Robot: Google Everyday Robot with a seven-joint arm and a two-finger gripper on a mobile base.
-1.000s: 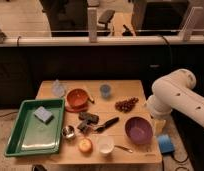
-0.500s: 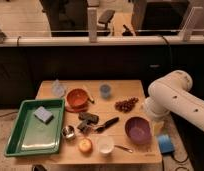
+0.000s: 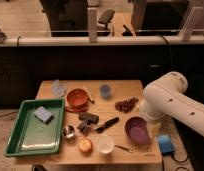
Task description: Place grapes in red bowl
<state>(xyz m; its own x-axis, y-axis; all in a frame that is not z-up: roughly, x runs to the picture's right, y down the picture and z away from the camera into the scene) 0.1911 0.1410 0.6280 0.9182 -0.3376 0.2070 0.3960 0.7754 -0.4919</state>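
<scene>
Nearby, grapes [image 3: 126, 104] beside arm [image 3: 171, 99]; claw unseen

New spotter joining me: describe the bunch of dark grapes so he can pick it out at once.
On the wooden table, look toward the right edge, just left of the white robot arm, whose gripper is hidden from view. The grapes lie there, a small bumpy dark reddish-purple cluster beyond the round purple bowl, the only lumpy thing among smooth bowls and cups.

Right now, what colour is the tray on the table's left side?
The tray is green, camera view; the claw is out of sight behind the arm at right.
</scene>
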